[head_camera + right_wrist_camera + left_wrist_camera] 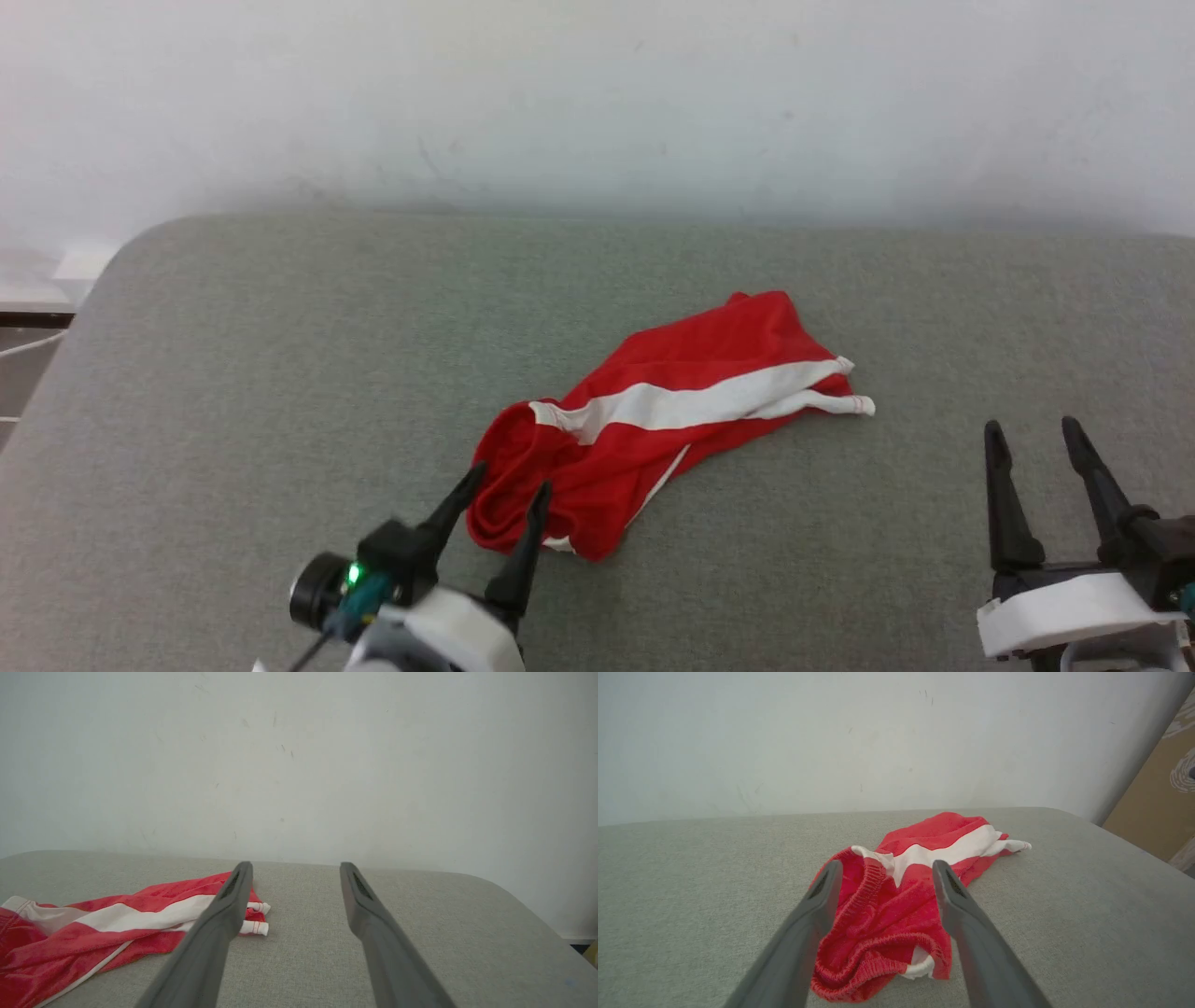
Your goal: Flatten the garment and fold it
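left gripper (pixel 509 483) wide open, above and short of shorts (pixel 672 411) waistband, lower centre | right gripper (pixel 1033 429) wide open, empty, lower right

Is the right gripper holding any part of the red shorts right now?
No, in the head view the right gripper is open, its fingers apart from the shorts with bare grey surface between them.

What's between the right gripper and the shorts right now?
Just bare grey padded surface between the right gripper and the shorts, as the head view shows.
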